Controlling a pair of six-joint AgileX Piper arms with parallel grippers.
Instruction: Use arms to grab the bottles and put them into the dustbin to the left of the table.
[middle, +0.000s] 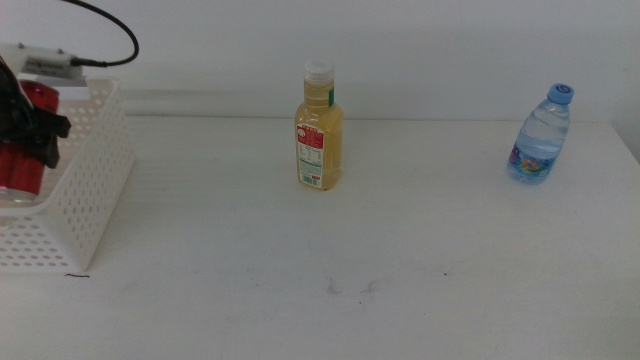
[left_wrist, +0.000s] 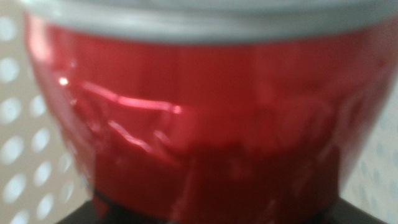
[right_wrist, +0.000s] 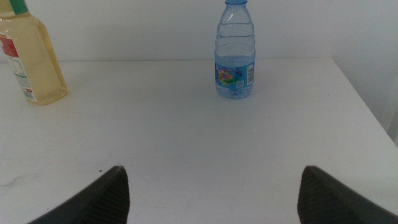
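Left gripper (middle: 30, 135) sits inside the white perforated plastic dustbin (middle: 95, 180) at the counter's (middle: 300, 290) left edge, fingers pinching the slim red soda can (left_wrist: 199, 118). Only its wrist cam shows the can close up. The yellow juice bottle (middle: 319, 130) and clear blue-capped water bottle (middle: 540, 135) stand well apart, with lots of open counter around them. Right gripper (right_wrist: 211, 193) waits with fingers spread.

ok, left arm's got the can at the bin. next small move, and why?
Probably open the left pincer and drop the can: it's shut on the can over the bin. Right pincer waits open, facing the water bottle.
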